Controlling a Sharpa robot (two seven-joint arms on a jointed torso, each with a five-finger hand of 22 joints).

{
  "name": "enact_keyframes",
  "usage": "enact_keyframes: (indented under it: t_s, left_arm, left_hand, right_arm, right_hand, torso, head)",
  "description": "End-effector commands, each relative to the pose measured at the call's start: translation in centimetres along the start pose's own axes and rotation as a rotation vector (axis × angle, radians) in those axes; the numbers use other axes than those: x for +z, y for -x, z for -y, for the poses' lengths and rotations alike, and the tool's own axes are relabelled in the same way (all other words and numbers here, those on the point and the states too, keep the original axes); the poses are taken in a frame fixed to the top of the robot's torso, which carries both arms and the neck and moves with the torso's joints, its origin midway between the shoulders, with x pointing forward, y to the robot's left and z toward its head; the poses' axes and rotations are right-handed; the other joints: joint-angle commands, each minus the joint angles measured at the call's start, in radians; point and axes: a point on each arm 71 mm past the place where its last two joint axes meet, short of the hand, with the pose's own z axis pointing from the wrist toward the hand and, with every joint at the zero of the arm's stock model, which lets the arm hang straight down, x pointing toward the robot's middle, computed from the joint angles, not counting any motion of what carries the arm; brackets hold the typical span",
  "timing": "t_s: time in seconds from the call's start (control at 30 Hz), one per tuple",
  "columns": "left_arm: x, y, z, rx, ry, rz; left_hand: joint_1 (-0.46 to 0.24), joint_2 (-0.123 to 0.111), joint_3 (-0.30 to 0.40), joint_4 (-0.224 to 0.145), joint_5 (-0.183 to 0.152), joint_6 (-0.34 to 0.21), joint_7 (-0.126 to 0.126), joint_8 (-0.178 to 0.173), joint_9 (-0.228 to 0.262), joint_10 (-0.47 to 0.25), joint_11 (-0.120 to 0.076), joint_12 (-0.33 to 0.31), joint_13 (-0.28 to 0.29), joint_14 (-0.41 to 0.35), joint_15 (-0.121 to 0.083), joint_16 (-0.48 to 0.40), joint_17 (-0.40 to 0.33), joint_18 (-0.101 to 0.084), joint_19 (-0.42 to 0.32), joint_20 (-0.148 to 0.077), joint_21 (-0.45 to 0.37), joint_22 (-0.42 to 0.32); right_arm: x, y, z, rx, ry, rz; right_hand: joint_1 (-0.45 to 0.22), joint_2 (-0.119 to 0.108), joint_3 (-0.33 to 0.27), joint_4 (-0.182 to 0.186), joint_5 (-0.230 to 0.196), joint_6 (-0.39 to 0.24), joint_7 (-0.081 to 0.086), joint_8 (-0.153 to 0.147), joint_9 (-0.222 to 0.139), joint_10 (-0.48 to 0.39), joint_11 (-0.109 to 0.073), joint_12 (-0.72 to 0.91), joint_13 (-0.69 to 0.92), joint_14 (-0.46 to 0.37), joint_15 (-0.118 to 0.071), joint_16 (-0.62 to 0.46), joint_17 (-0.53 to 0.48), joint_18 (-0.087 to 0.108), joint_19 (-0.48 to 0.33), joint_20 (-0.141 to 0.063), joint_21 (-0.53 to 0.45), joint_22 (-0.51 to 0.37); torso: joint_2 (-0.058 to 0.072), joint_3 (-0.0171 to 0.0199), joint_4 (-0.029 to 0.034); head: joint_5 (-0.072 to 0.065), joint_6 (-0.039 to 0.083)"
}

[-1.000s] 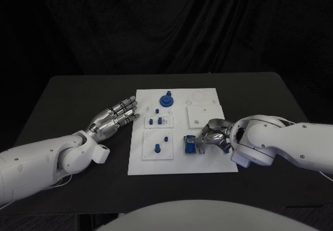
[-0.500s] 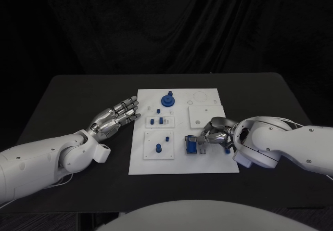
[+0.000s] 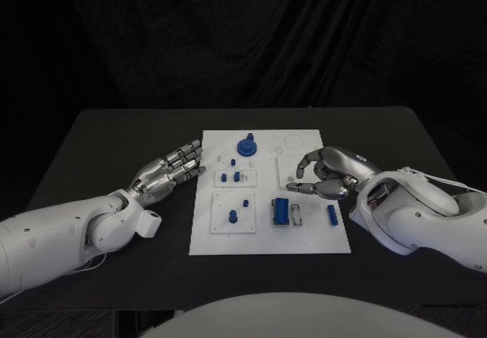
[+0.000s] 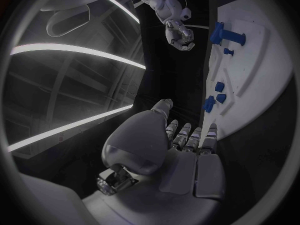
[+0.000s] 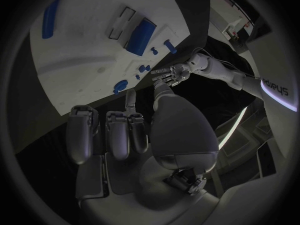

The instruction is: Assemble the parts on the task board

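while the right robot hand (image 3: 326, 172) hovers over the task board (image 3: 270, 239) with fingers loosely curled and nothing in them, the head view shows a loose blue bar (image 3: 332, 215) near the board's right edge and a blue block (image 3: 278, 211) seated in its slot left of that bar. the left robot hand (image 3: 170, 171) hovers spread above the desk (image 3: 112, 141) beside the board. the next grasp should pinch the bar's long sides squarely. in the left wrist view, blue pegs (image 4: 215, 94) stand in the board. in the right wrist view, the bar (image 5: 50, 17) lies apart from the slot.

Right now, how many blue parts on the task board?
9: a knob and a small peg behind it at the far edge, a peg just nearer, two on the small plate, two on the larger plate, block and bar near right. The right hand may hide others.
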Motion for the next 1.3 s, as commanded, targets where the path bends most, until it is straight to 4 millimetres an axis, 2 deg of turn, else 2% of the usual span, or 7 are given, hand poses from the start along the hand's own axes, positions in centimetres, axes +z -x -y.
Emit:
enact_keyframes:
  t_s: [0.03, 0.23, 0.27, 0.4, 0.67, 1.0, 1.3]
  left_arm:
    - [0.0, -0.1, 0.6, -0.011, -0.099, -0.003]
    - [0.1, -0.2, 0.6, -0.013, -0.097, -0.006]
    - [0.1, -0.2, 0.6, -0.013, -0.096, -0.006]
    - [0.0, -0.1, 0.5, -0.014, -0.094, -0.005]
    - [-0.1, -0.1, 0.5, -0.016, -0.091, -0.007]
    - [-0.1, -0.1, 0.4, -0.018, -0.088, -0.009]
    - [-0.1, -0.1, 0.4, -0.020, -0.083, -0.010]
  left_hand:
    - [-0.011, 0.000, 0.003, 0.000, 0.003, -0.001, 0.008, 0.005, 0.001, -0.002, 0.005, 0.005, 0.001, 0.000, 0.008, 0.001, 0.001, 0.005, 0.000, 0.007, 0.003, 0.001]
    - [-0.012, -0.001, 0.003, -0.001, 0.003, -0.002, 0.009, 0.005, 0.001, -0.002, 0.005, 0.005, 0.001, 0.001, 0.009, 0.001, 0.001, 0.005, 0.001, 0.007, 0.003, 0.001]
    - [-0.012, -0.001, 0.003, -0.001, 0.003, -0.002, 0.009, 0.005, 0.001, -0.002, 0.005, 0.005, 0.001, 0.001, 0.009, 0.001, 0.001, 0.005, 0.001, 0.007, 0.003, 0.001]
    - [-0.013, 0.000, 0.005, -0.002, 0.003, -0.002, 0.010, 0.005, 0.001, -0.002, 0.005, 0.005, 0.001, 0.001, 0.010, 0.002, 0.002, 0.005, 0.002, 0.009, 0.004, 0.002]
    - [-0.015, 0.000, 0.007, -0.003, 0.003, 0.002, 0.015, 0.006, 0.001, -0.002, 0.007, 0.006, 0.001, 0.002, 0.012, 0.002, 0.002, 0.005, 0.003, 0.011, 0.005, 0.003]
    - [-0.015, 0.000, 0.008, -0.004, 0.003, 0.002, 0.016, 0.006, 0.001, -0.002, 0.007, 0.005, 0.001, 0.002, 0.012, 0.002, 0.002, 0.005, 0.003, 0.011, 0.005, 0.002]
    - [-0.015, 0.000, 0.008, -0.004, 0.003, 0.002, 0.016, 0.006, 0.001, -0.002, 0.007, 0.005, 0.001, 0.002, 0.012, 0.002, 0.002, 0.005, 0.003, 0.011, 0.005, 0.002]
  right_arm:
    - [-0.5, -0.3, -0.5, -0.149, 0.101, 0.060]
    - [-1.0, -2.3, -0.3, -0.217, 0.116, 0.013]
    - [-1.1, -2.7, -0.3, -0.224, 0.117, 0.005]
    - [-1.4, -4.0, -0.1, -0.241, 0.116, -0.028]
    - [-1.6, -5.3, 0.0, -0.242, 0.109, -0.053]
    - [-1.6, -6.3, -0.1, -0.234, 0.107, -0.064]
    - [-1.4, -6.9, 0.0, -0.236, 0.101, -0.077]
  right_hand:
    - [0.019, -0.007, -0.009, 0.004, -0.016, -0.120, 0.006, 0.052, 0.042, 0.104, 0.003, 0.003, 0.263, 0.093, 0.003, 0.000, 0.213, 0.005, 0.031, 0.001, -0.020, 0.213]
    - [0.077, -0.004, 0.000, 0.002, 0.021, -0.300, 0.020, 0.029, 0.002, 0.104, 0.013, 0.003, 0.263, 0.092, 0.010, -0.001, 0.212, 0.010, 0.021, 0.007, -0.041, 0.207]
    - [0.109, 0.002, 0.008, -0.005, 0.073, -0.340, 0.023, 0.016, -0.021, 0.104, 0.015, 0.003, 0.263, 0.093, 0.012, 0.000, 0.215, 0.009, 0.022, 0.009, -0.041, 0.207]
    - [0.145, 0.000, 0.009, -0.004, 0.116, -0.386, 0.027, 0.003, -0.064, 0.104, 0.017, 0.003, 0.263, 0.092, 0.015, -0.002, 0.211, 0.011, 0.020, 0.012, -0.047, 0.206]
    - [0.105, -0.054, -0.021, 0.008, 0.021, -0.439, 0.038, 0.007, -0.150, 0.104, 0.027, 0.003, 0.263, 0.093, 0.023, -0.001, 0.214, 0.010, 0.022, 0.018, -0.047, 0.207]
    - [0.047, -0.109, -0.063, 0.012, -0.110, -0.436, 0.043, 0.056, -0.196, 0.104, 0.032, 0.003, 0.263, 0.092, 0.027, -0.002, 0.213, 0.011, 0.021, 0.022, -0.051, 0.206]
    - [0.061, -0.092, -0.048, 0.011, -0.105, -0.436, 0.045, 0.091, -0.211, 0.104, 0.035, 0.003, 0.263, 0.091, 0.029, -0.005, 0.207, 0.013, 0.017, 0.024, -0.061, 0.203]
  torso:
    - [0.000, -0.0008, 0.0005]
    - [0.000, -0.0004, -0.0011]
    - [0.000, 0.0000, -0.0010]
    - [-0.001, -0.0003, -0.0007]
    - [0.001, -0.0001, 0.0007]
    - [0.001, -0.0001, 0.0003]
    - [0.002, -0.0012, -0.0007]
  head:
    - [-0.001, 0.000]
    - [0.000, 0.000]
    - [0.001, 0.000]
    - [0.002, 0.000]
    - [-0.001, 0.000]
    - [-0.001, 0.000]
    - [-0.001, 0.000]
